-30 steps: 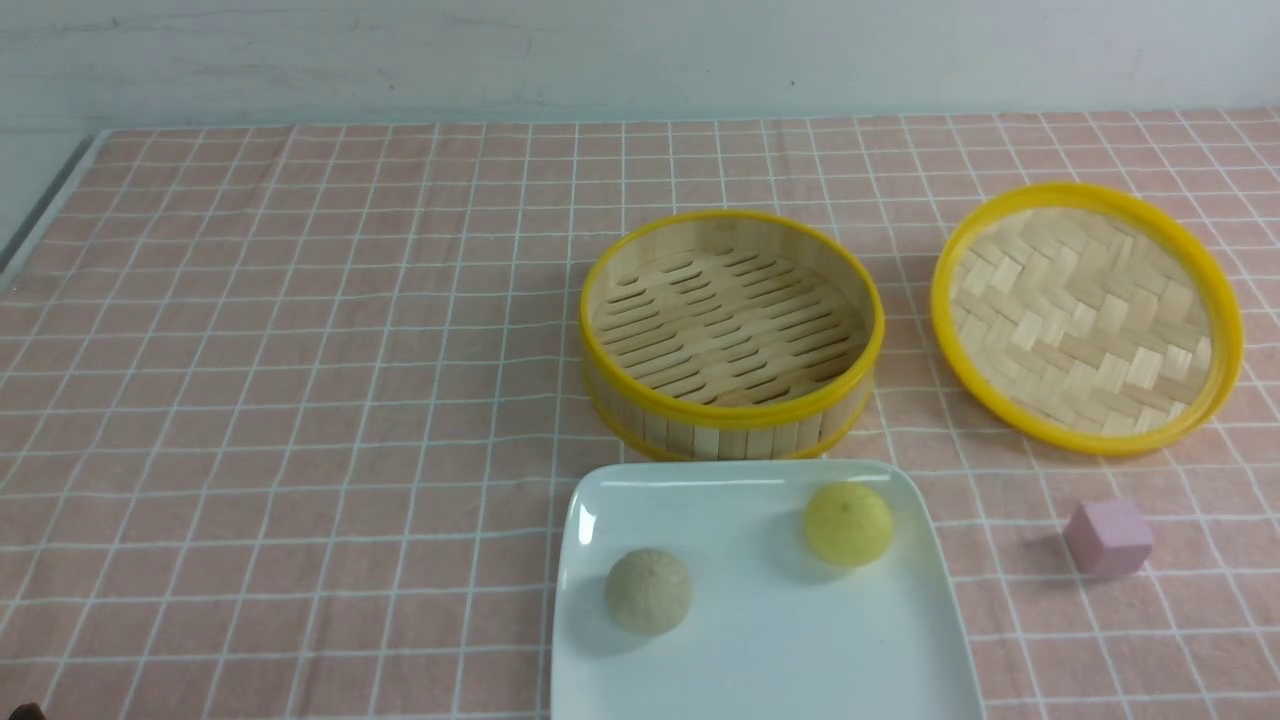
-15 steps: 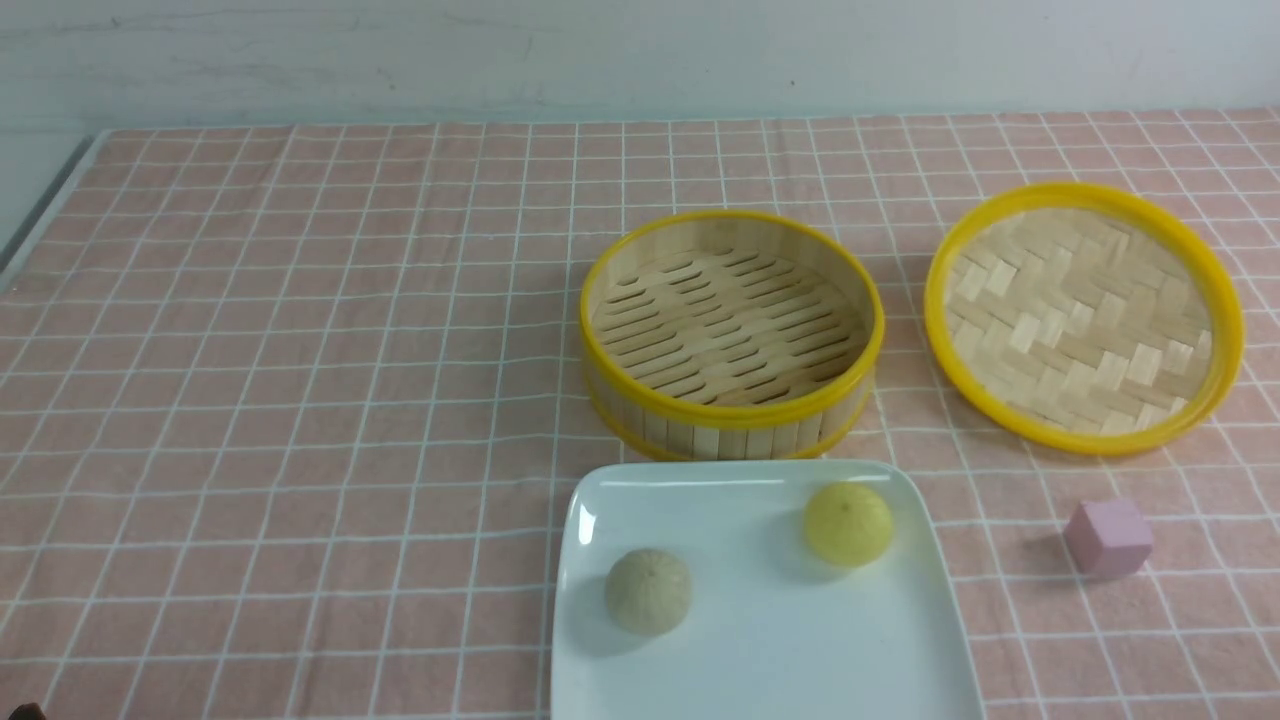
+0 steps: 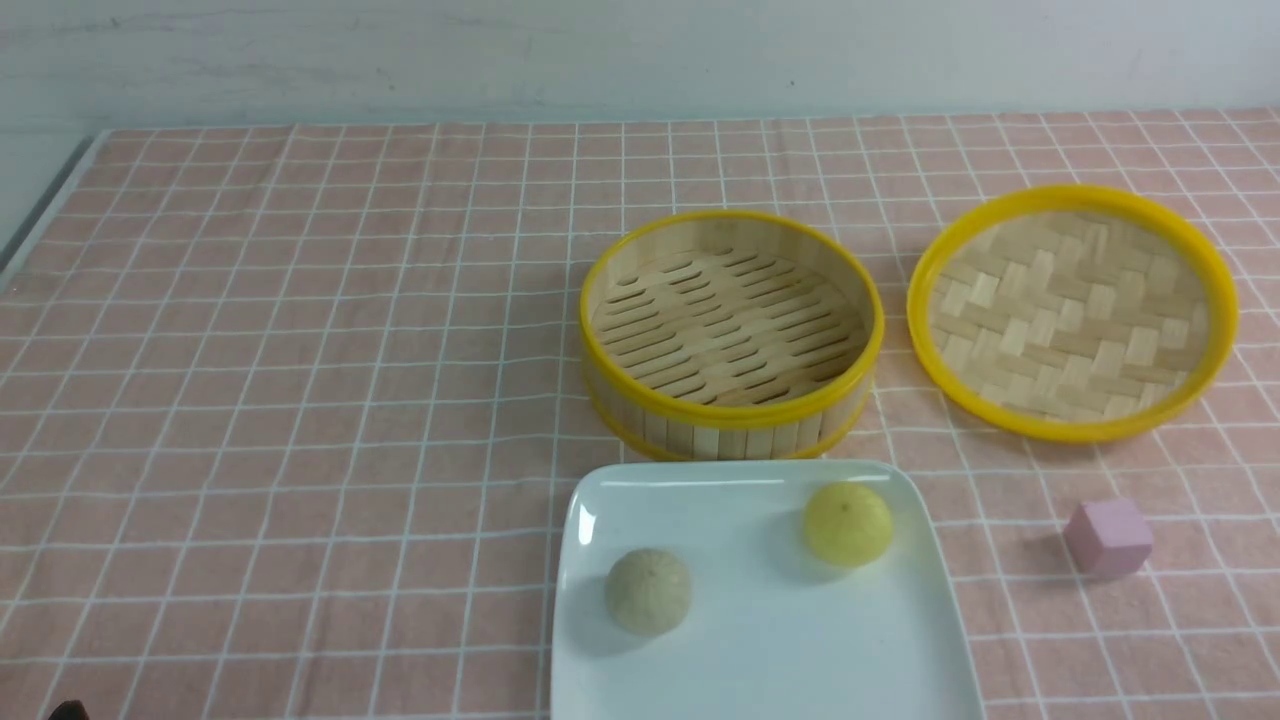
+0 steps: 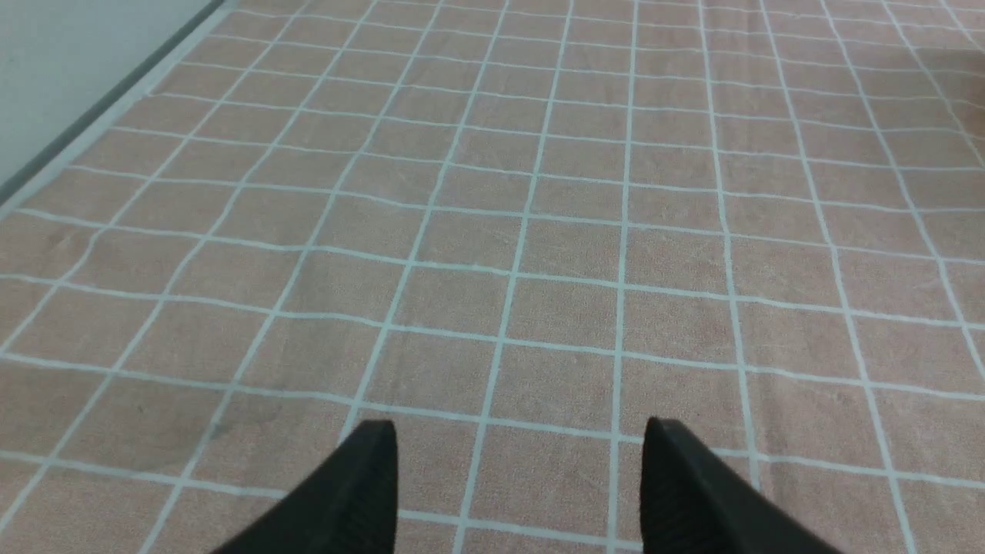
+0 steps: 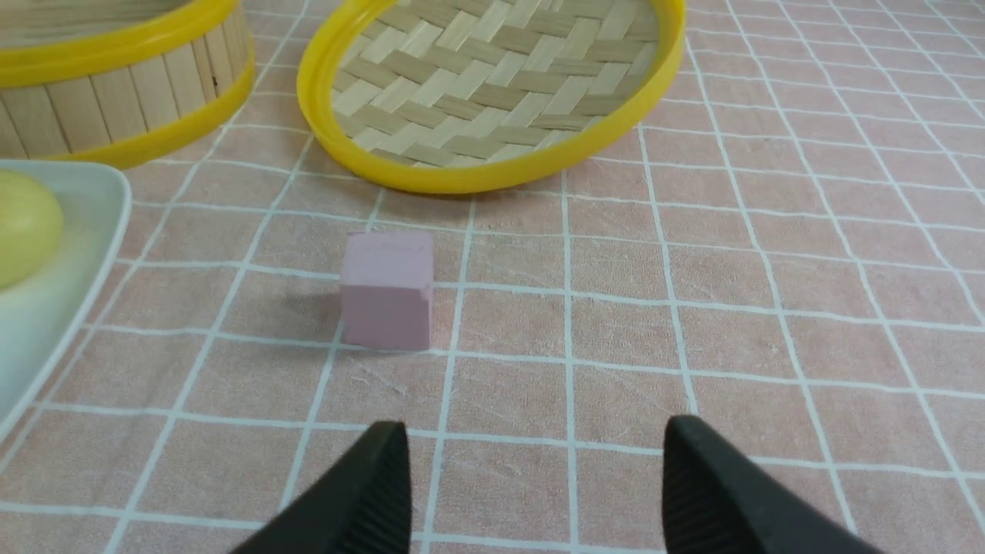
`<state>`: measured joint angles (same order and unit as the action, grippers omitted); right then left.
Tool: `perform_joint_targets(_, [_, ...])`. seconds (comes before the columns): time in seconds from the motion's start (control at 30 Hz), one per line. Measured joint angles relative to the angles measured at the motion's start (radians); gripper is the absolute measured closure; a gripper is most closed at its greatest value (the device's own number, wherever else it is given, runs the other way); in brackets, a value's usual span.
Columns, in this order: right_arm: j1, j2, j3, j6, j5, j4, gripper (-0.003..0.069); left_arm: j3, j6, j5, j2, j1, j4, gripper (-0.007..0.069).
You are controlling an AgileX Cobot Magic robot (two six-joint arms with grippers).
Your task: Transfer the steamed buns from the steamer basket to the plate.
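buns: yellow bun [image 3: 848, 523] and beige bun [image 3: 648, 590] both chilling on the plate [image 3: 760, 660]
basket: steamer basket [image 3: 731, 420] empty
grippers: left gripper [image 4: 519, 485] and right gripper [image 5: 535, 485] both spread wide, holding nothing

Black tapered gripper fingers [image 5: 369, 492] with ribbed pads

left: bare cloth [image 3: 300, 350] | right: lid [image 3: 1072, 312], pink cube [image 3: 1108, 537] obstruct

Front view looks down across the cloth [image 3: 300, 350]; both wrist views skim it, the right sharing the lid [image 5: 492, 92].
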<state>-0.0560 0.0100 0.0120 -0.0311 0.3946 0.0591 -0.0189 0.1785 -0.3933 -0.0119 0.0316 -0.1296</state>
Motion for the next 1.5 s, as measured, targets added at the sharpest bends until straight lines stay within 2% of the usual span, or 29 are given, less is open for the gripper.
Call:
perform_joint_targets(1.37, [0.0, 0.0, 0.0, 0.0, 0.0, -0.001, 0.0216, 0.0, 0.0, 0.0, 0.0, -0.004, 0.0, 0.0186])
perform_joint_targets(1.5, [0.0, 0.0, 0.0, 0.0, 0.0, -0.001, 0.0216, 0.0, 0.0, 0.0, 0.0, -0.037, 0.0, 0.0186])
